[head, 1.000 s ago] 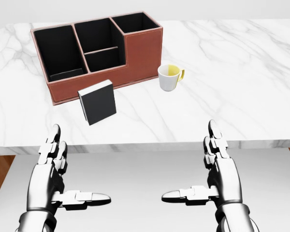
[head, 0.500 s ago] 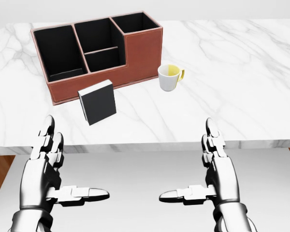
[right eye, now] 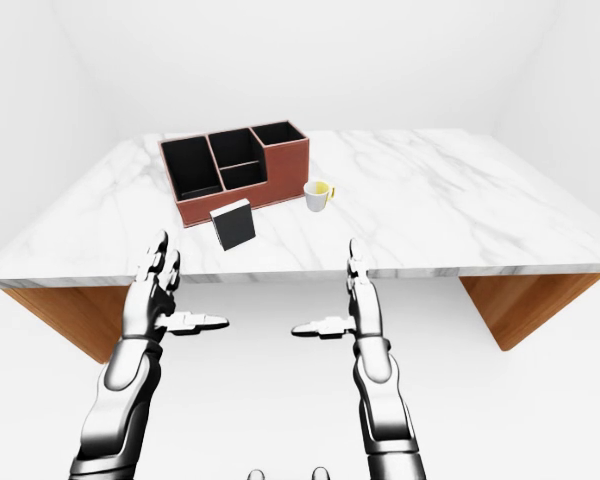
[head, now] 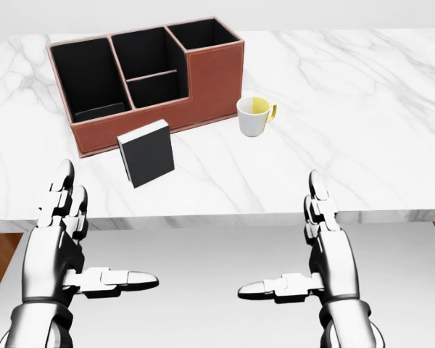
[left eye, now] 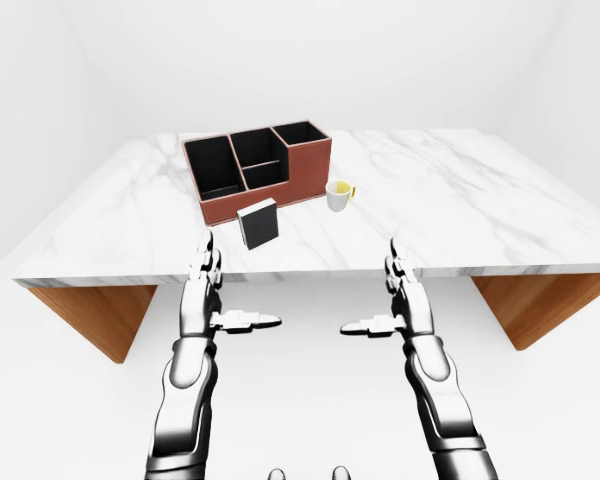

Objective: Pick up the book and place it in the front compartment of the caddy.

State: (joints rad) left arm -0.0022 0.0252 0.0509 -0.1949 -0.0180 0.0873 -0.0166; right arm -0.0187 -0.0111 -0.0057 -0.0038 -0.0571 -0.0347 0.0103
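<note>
The black book [head: 146,153] with a white page edge stands upright on the marble table [head: 362,109], just below the brown caddy [head: 214,76] in the head view. The caddy has several black-lined compartments and stands at the upper left. My left hand [head: 94,239] is open, fingers spread and reaching up past the table's near edge, and below left of the book. My right hand [head: 290,246] is open too, at the lower right, fingertips reaching up past the edge. Neither hand touches anything.
A white mug [head: 254,116] with a yellow inside stands on the table right of the caddy and book. The table's near edge [head: 225,217] runs across the head view behind my fingers. Wooden supports [left eye: 95,315] show under the table.
My left hand has moved a little up and to the left, staying open. My right hand has barely shifted. The book, caddy and mug have not moved.
</note>
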